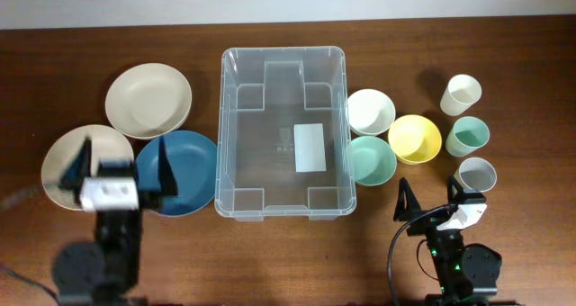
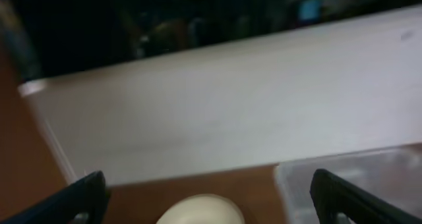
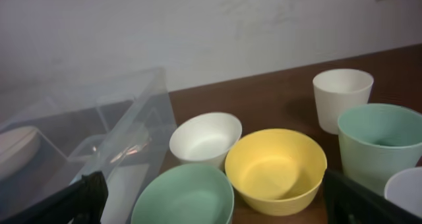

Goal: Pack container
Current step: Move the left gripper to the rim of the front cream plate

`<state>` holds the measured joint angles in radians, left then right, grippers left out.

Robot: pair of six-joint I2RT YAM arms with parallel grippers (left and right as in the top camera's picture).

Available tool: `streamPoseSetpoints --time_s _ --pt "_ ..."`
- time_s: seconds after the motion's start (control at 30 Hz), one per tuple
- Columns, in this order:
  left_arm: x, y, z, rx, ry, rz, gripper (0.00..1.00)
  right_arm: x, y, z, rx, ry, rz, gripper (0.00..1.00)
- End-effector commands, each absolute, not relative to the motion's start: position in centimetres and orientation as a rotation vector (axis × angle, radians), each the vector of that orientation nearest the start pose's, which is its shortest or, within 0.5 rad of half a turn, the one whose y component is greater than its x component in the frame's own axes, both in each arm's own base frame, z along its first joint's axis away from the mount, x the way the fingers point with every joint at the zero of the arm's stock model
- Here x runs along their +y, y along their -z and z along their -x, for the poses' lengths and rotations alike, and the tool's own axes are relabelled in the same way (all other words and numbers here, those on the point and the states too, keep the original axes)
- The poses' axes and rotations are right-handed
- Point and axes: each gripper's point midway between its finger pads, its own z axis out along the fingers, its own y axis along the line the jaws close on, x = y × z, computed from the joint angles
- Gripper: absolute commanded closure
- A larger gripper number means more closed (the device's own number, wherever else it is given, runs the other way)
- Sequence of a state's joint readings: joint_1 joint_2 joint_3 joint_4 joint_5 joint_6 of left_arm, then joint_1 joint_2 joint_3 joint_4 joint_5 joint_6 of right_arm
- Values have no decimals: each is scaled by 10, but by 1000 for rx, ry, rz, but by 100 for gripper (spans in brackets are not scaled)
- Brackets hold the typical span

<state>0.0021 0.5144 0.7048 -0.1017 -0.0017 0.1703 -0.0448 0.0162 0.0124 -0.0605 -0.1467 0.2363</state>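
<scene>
Black fingers of the left gripper (image 1: 126,155) stand spread wide apart with nothing between them, hanging above the spot where a cream plate (image 1: 63,162) and a blue plate (image 1: 193,166) lie side by side. The right gripper (image 1: 428,194) is likewise spread wide and holds nothing. It sits near the front edge of the worktop (image 1: 504,45), just in front of a green bowl (image 1: 372,159) and a pale grey cup (image 1: 476,174).

The worktop is dark brown wood with a smooth, slightly glossy finish. A plain white wall (image 1: 288,0) runs along its far edge. In the left wrist view the band above that wall is dark and too blurred to make out.

The container (image 1: 223,126) stands upright in the middle of the worktop, between the plates on its left and the bowls on its right, and the wood shows through its clear walls. A white label (image 1: 310,148) lies on its base, right of centre. Any print on it is too small to read.

A second cream plate (image 1: 148,99) lies behind the blue one. To the right, a white bowl (image 1: 370,111) sits just beside the container, with the green bowl in front of it and a yellow bowl (image 1: 415,138) beside both. Further right are a cream cup (image 1: 461,94) and a green cup (image 1: 468,136), with the grey one nearest the front.
</scene>
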Motion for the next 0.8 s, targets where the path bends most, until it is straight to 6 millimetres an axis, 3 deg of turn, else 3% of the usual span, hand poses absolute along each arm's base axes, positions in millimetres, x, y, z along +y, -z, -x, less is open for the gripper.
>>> streamPoseSetpoints --time_s 0.0,0.2,0.33,0.37,0.43,0.53,0.57,0.63,0.77 --pt "-36 -388 -285 1493 59 -272 0 15 -158 -246 1642 -276 -121 1" --pt "-37 -366 -312 1575 73 -275 0 15 -158 -246 1642 -276 -121 1" --pt "-32 -327 -329 1719 78 -242 0 15 -158 -246 1642 -276 -122 1" --pt "-25 -314 -333 1778 83 -169 0 15 -158 -246 1642 -276 -121 1" --pt "4 -278 -337 1917 85 154 0 15 -158 -246 1642 -276 -121 1" --pt "42 -219 -321 2028 68 738 0 15 -158 -246 1642 -276 -121 1" --pt "45 -205 -317 2045 75 850 0 15 -158 -246 1642 -276 -121 1" --pt "42 -180 -315 2091 113 988 0 15 -158 -246 1642 -276 -122 1" --pt "40 -157 -312 2168 96 1044 0 15 -158 -246 1642 -276 -122 1"
